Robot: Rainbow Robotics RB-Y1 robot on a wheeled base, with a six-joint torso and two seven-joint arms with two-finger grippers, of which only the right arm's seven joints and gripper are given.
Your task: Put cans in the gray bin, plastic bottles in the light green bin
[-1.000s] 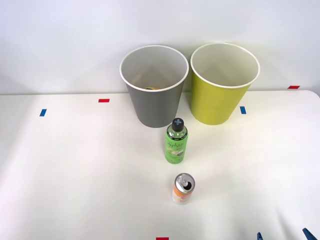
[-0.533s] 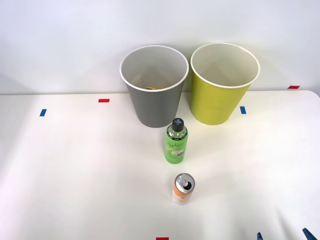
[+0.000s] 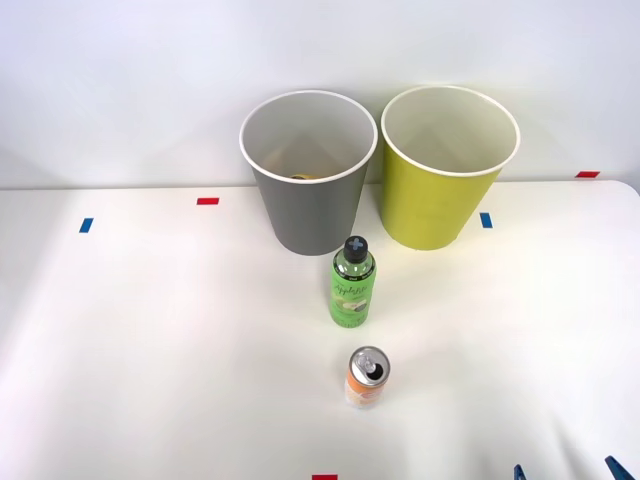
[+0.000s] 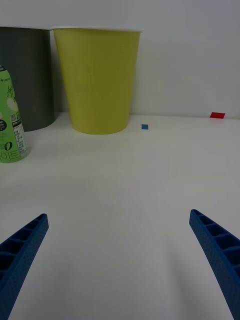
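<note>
An orange-and-white can (image 3: 367, 378) with a silver top stands upright near the table's front. Just behind it stands a green plastic bottle (image 3: 351, 281) (image 4: 10, 122) with a black cap. The gray bin (image 3: 308, 171) (image 4: 26, 75) and the light green bin (image 3: 449, 165) (image 4: 97, 77) stand side by side at the back, gray on the left. Something yellowish lies low inside the gray bin. My right gripper (image 3: 567, 470) (image 4: 120, 260) is open at the front right edge, well to the right of the can, with nothing between its blue fingers (image 4: 217, 252).
Small red and blue tape marks (image 3: 207, 201) dot the white table (image 3: 150, 350); one blue mark (image 3: 486, 220) lies beside the light green bin. A pale wall rises right behind the bins.
</note>
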